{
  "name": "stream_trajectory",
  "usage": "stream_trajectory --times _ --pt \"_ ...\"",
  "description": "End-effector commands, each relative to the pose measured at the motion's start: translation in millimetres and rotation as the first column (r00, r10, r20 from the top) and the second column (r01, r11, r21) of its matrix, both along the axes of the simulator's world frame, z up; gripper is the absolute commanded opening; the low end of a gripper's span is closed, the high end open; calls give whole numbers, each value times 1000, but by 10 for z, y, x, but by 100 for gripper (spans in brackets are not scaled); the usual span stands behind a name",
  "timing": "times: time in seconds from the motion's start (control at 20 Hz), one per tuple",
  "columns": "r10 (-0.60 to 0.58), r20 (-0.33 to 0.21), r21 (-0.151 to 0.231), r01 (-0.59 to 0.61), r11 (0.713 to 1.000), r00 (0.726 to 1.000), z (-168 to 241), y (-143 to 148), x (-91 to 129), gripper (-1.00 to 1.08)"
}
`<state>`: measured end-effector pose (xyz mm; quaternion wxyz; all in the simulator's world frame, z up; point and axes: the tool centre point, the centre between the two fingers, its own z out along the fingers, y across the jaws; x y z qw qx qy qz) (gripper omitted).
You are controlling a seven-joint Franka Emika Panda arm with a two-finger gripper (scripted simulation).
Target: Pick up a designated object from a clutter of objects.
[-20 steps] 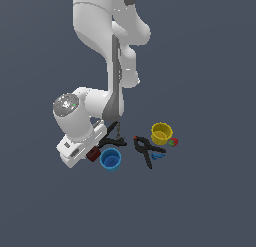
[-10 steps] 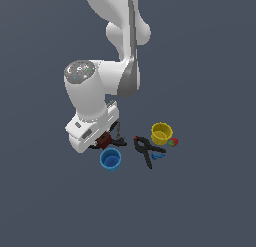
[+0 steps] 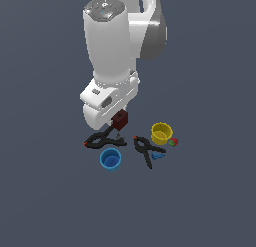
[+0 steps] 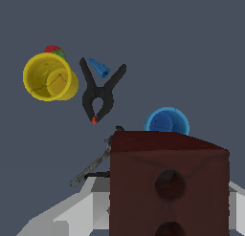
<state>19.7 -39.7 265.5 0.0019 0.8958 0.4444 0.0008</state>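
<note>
The designated object, a small dark red-brown block (image 3: 120, 120), hangs in my gripper (image 3: 118, 117) above the clutter, clear of the floor. My gripper is shut on it. In the wrist view the block (image 4: 167, 182) fills the near foreground, showing round dark holes on its face, with a white finger (image 4: 72, 212) on either side. Below lie a black clamp (image 3: 101, 138), a second black clamp (image 3: 147, 150), the blue cup (image 3: 110, 159) and the yellow cup (image 3: 161, 133).
A tiny red-and-green item (image 3: 173, 141) sits beside the yellow cup, and a small blue bit (image 3: 158, 155) lies by the second clamp. The wrist view shows the yellow cup (image 4: 48, 77), one clamp (image 4: 100, 94) and the blue cup (image 4: 166, 121). Dark floor all around.
The arm has straightened and risen, carrying the red-brown block up off the floor from beside the left clamp. The cups and clamps have not moved.
</note>
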Motion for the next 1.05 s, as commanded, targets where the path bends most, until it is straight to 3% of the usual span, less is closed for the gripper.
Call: stream_trajectory --times 0.0,0.5,1.0 --pt "-1 0 -1 1 1000 1000 256 160 -51 -100" --pt "-2 -2 1 2 1000 1000 989 639 -170 -100" --pt "-2 -3 2 2 1000 1000 1201 779 -178 -100"
